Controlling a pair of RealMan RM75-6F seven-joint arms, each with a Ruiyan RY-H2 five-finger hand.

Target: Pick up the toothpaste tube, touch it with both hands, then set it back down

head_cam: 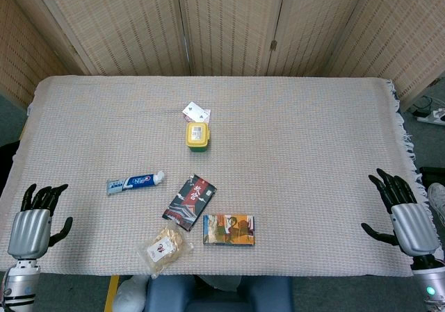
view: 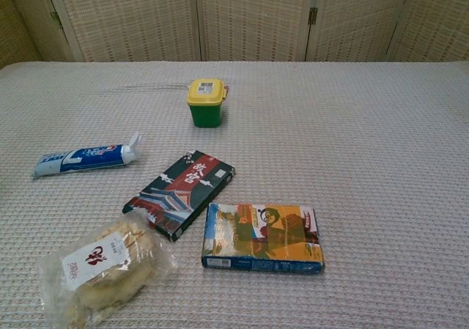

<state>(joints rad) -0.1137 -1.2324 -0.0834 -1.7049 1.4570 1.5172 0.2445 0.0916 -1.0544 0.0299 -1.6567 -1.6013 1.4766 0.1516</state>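
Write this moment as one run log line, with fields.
phase: before pickup | toothpaste tube: flat on table, untouched | left hand: open | right hand: open

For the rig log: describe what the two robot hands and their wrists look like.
Both match. The left robot hand and right robot hand have silver-grey metallic backs and black fingers. Each sits on a white wrist with dark bands. A small green light shows on the right wrist. A thin dark cable shows beside the left wrist. The chest view shows neither hand.

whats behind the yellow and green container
In the head view a small white card or packet with red marks lies on the table just behind the yellow-lidded container. Its near edge is covered, and the chest view hides it almost entirely behind the container.
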